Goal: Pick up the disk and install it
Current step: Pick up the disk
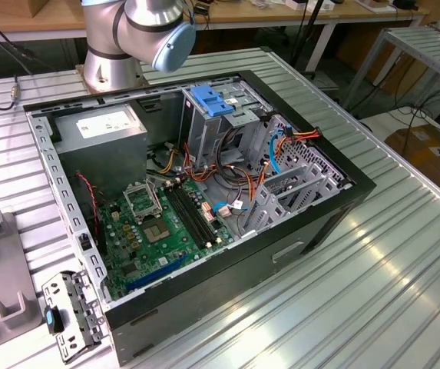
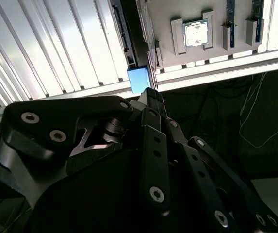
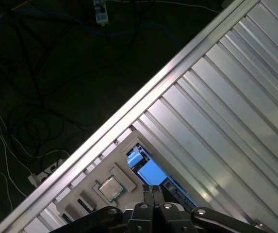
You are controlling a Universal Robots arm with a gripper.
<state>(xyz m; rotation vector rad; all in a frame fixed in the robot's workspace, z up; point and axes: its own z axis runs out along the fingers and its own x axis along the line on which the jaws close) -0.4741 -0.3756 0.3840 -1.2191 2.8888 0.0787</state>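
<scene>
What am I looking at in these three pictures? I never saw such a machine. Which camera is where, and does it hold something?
It is a robot arm standing on a ribbed metal table. The exterior view, from a camera off the arm, shows an open computer case lying on that table. Both wrist views come from cameras riding on the arm and look past its black claw. The claw is shut and holds nothing. Below its tip is the disk, blue-framed, in a grey tray carrying a processor chip.

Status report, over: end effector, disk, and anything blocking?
End effector well above the disk. Disk in gray tray, outside the computer case. Nothing seen blocking.
</scene>
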